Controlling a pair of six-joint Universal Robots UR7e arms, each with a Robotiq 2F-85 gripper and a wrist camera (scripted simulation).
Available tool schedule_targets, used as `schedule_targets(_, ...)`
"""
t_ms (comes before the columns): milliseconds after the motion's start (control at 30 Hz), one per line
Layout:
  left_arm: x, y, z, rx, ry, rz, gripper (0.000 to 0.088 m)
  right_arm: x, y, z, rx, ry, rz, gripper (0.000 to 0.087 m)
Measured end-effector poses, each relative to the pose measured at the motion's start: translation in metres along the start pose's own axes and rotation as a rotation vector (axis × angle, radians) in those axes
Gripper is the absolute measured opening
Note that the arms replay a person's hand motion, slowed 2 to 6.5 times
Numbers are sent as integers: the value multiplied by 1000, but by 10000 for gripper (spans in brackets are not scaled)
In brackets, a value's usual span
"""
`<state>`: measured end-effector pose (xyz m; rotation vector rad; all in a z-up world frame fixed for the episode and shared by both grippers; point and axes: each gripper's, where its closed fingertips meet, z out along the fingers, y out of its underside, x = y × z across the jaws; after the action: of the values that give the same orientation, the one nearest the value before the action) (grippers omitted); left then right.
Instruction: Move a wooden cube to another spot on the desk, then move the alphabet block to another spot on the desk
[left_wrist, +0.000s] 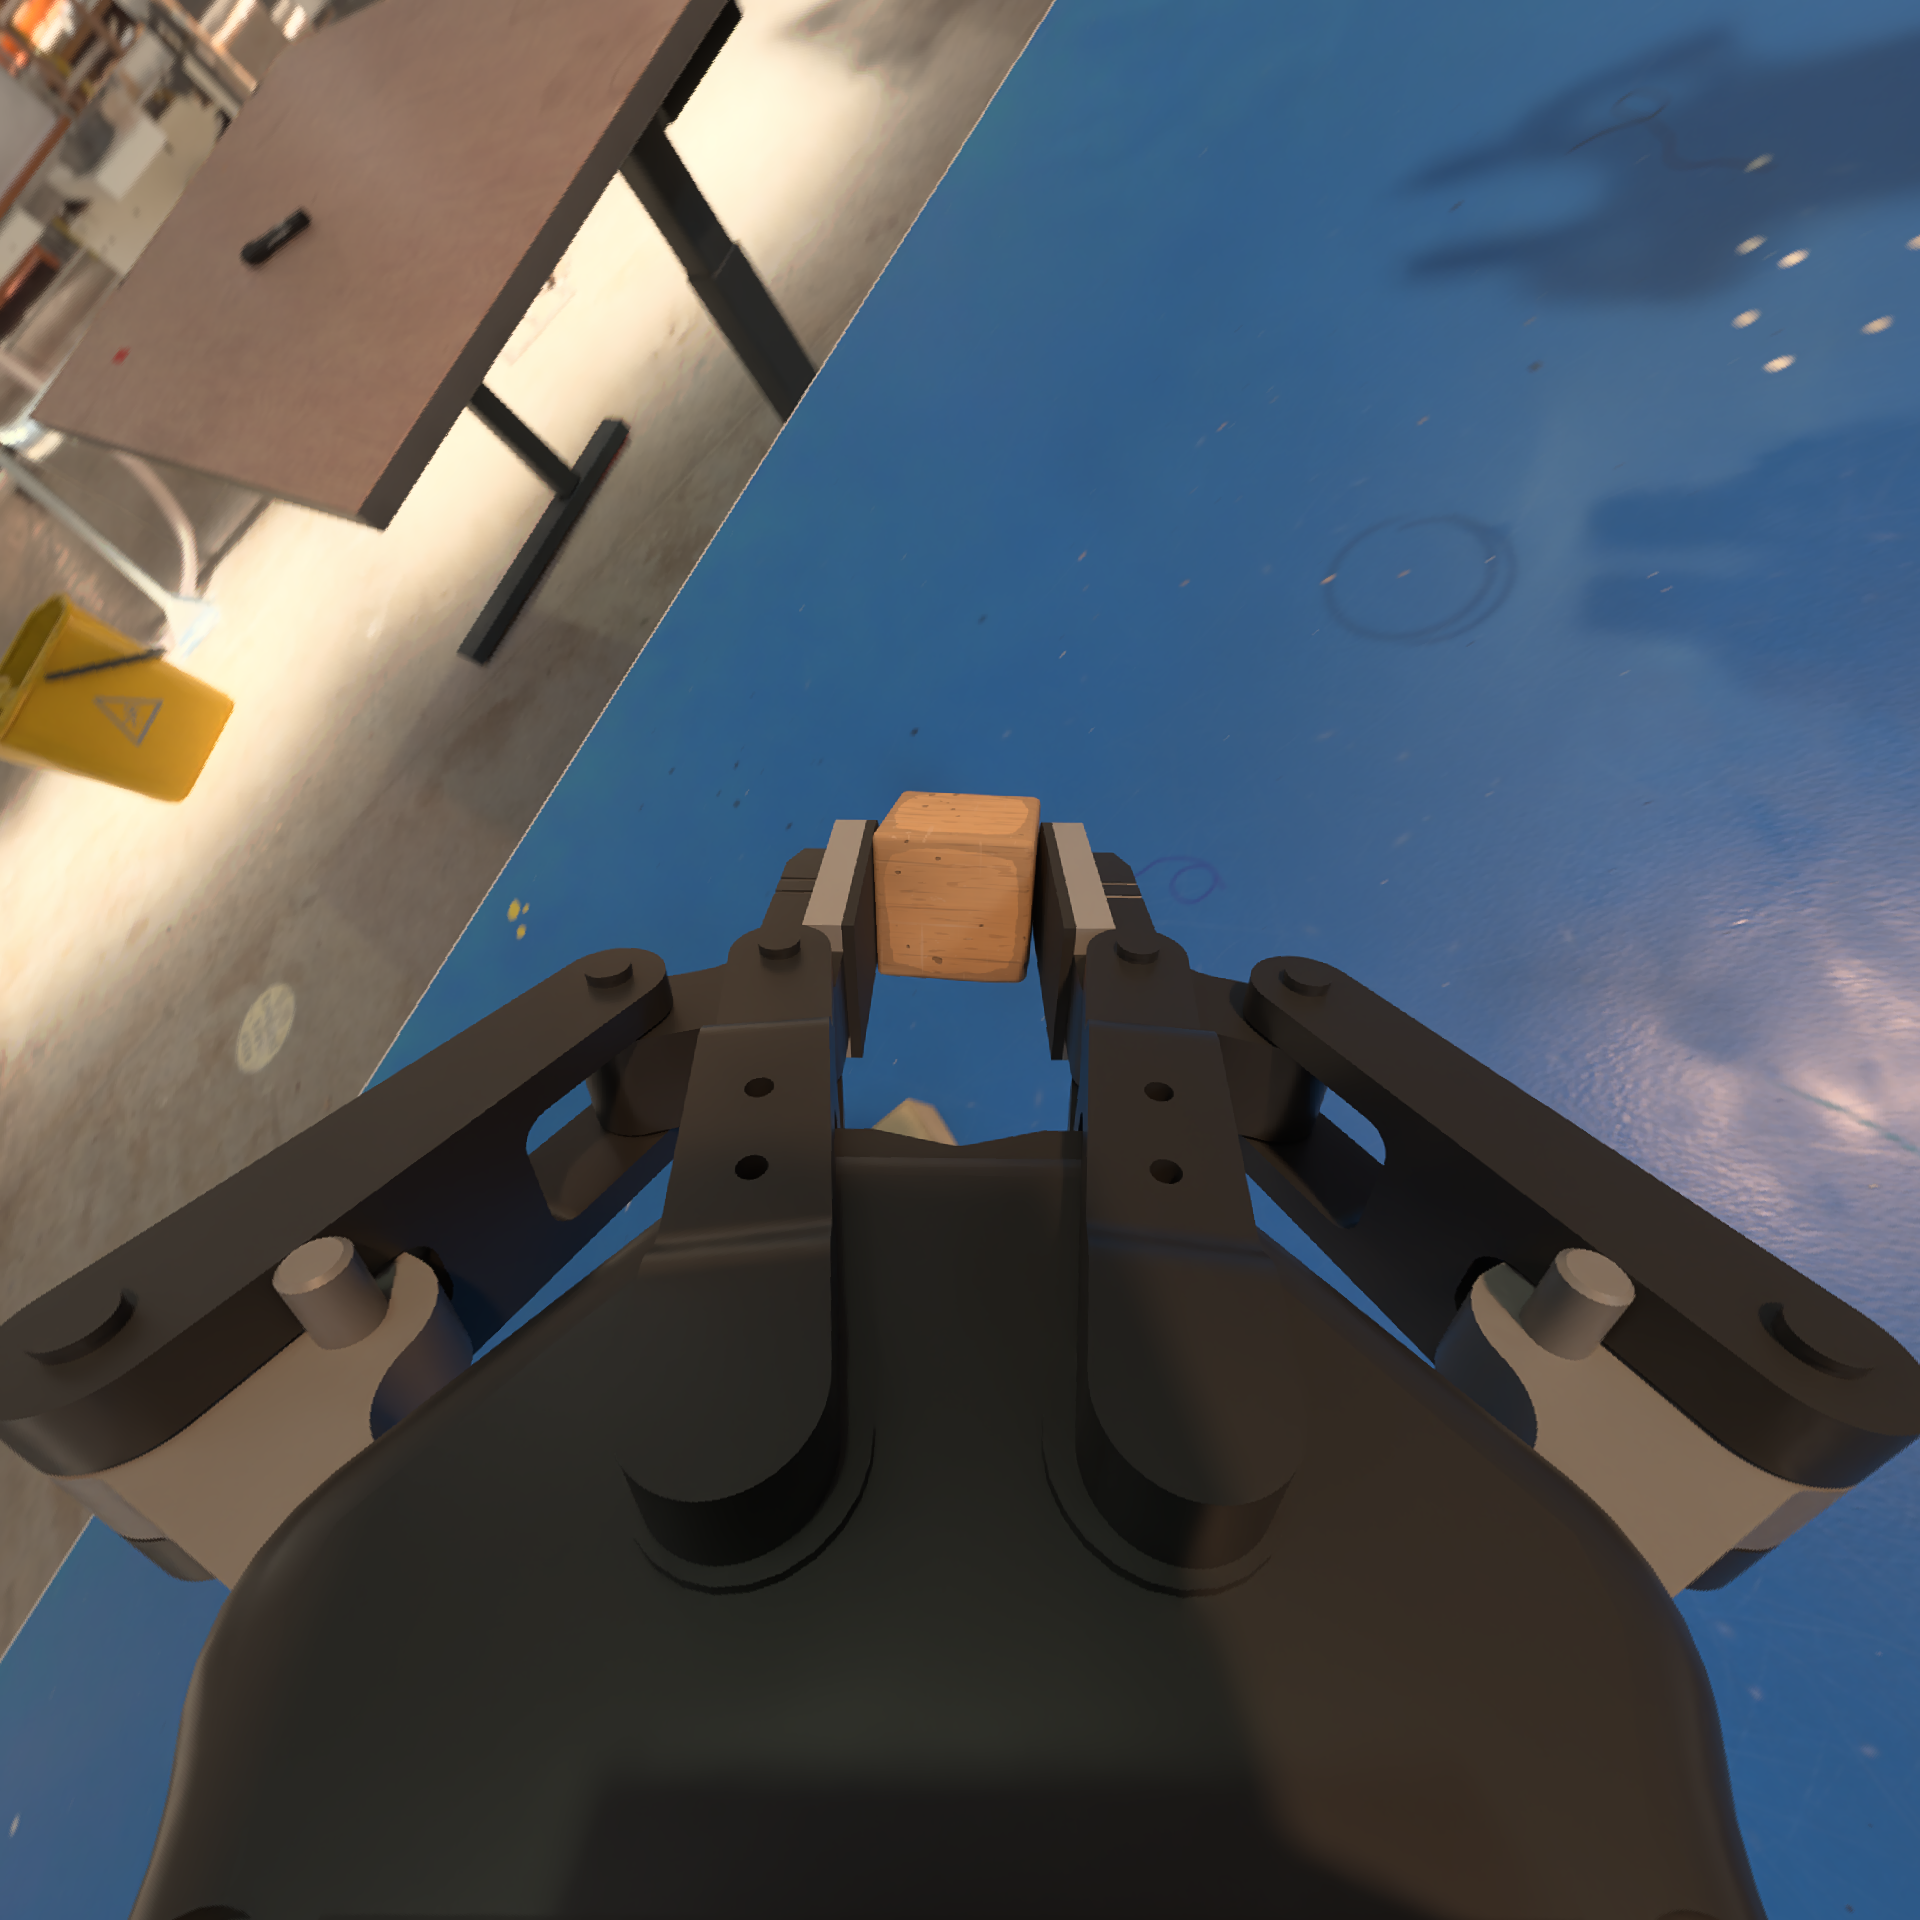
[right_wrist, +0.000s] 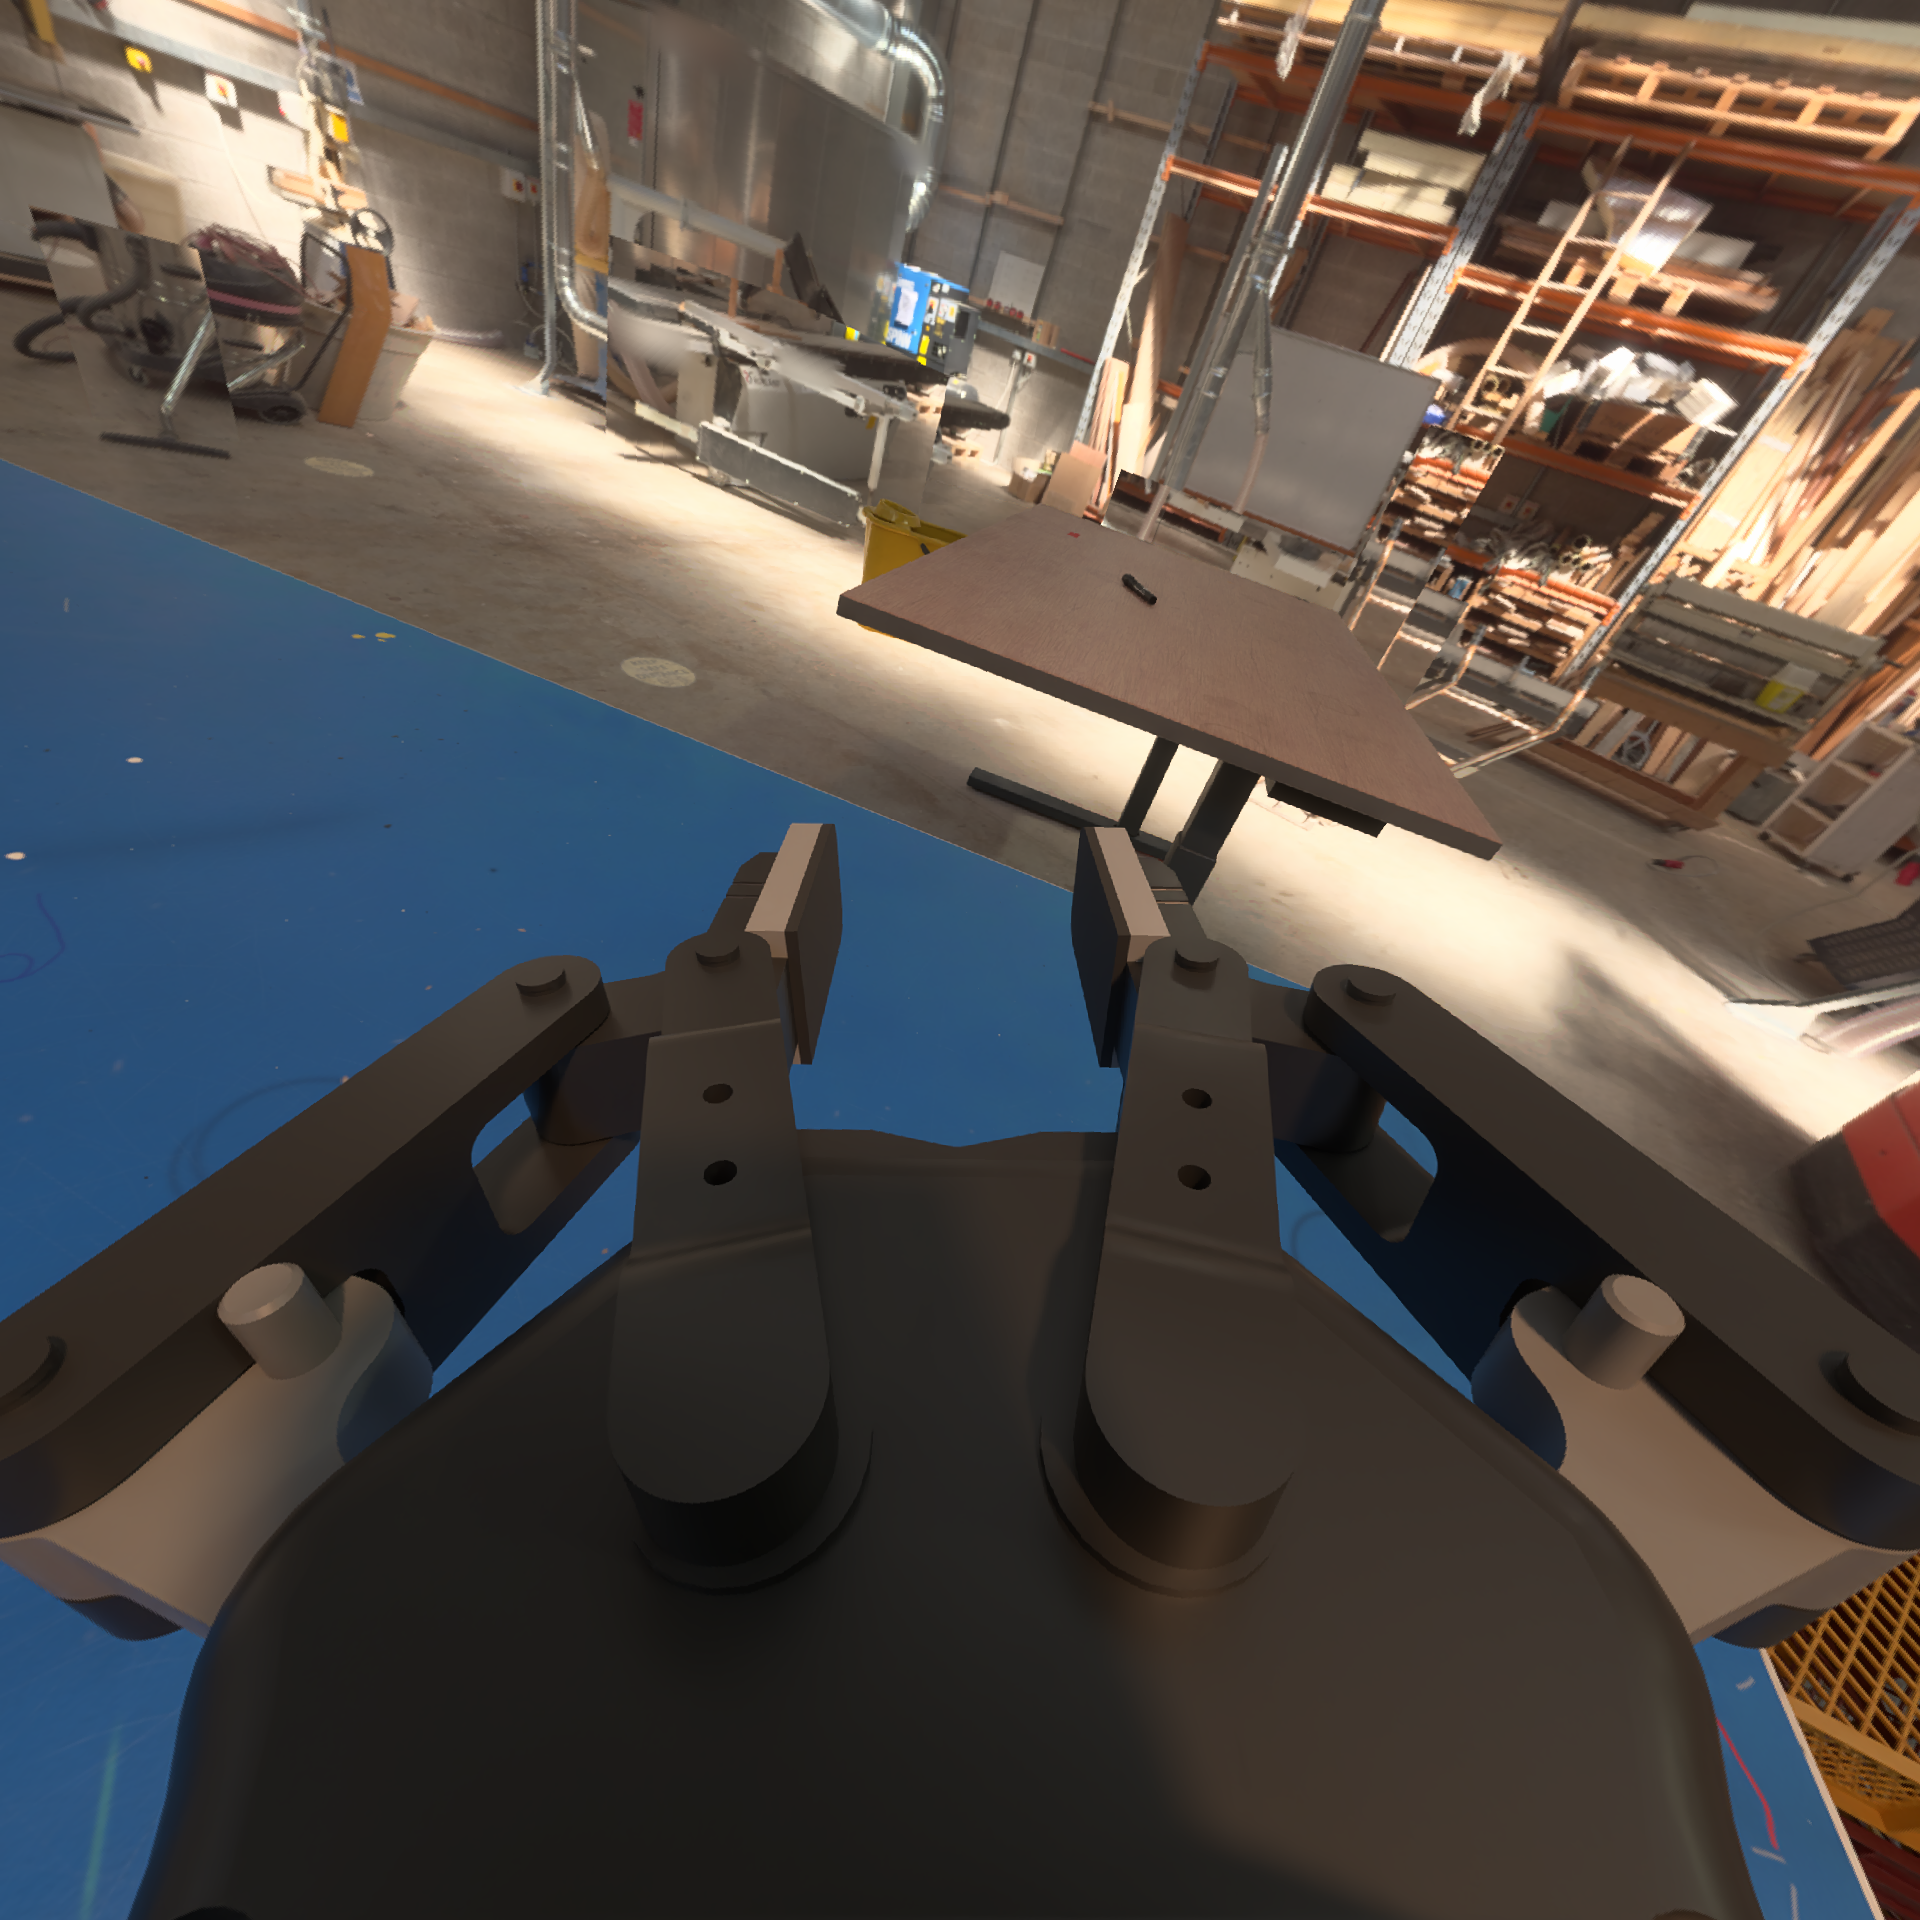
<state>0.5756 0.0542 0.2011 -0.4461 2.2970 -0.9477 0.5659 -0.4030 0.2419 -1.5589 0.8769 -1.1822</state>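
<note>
In the left wrist view my left gripper (left_wrist: 956, 883) is shut on a plain wooden cube (left_wrist: 954, 883), its pads against the cube's left and right faces, above the blue desk (left_wrist: 1299, 520). A small pale corner of another object (left_wrist: 914, 1120) peeks out behind the gripper base; I cannot tell what it is. In the right wrist view my right gripper (right_wrist: 956, 914) is open and empty above the blue desk (right_wrist: 260, 831), near its far edge. The alphabet block does not show in either view.
The desk edge runs diagonally in the left wrist view, with concrete floor beyond. A brown table (left_wrist: 343, 260) and a yellow bucket (left_wrist: 104, 707) stand on the floor. In the right wrist view the brown table (right_wrist: 1195, 665) stands beyond the edge, and an orange grid crate (right_wrist: 1849, 1704) sits at lower right.
</note>
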Motion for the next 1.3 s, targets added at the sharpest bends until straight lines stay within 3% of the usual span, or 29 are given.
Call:
schedule_targets(433,75,-62,15,175,190,109,270,-1,-2,0,7,-7,8,407)
schedule_targets(700,127,-89,38,250,316,128,270,-2,-2,0,3,-12,8,407)
schedule_targets(1000,178,-94,73,200,431,106,270,-3,-1,0,-6,-16,-1,408)
schedule_targets(1300,206,-85,107,94,461,135,270,-4,-1,0,-13,-20,-7,409)
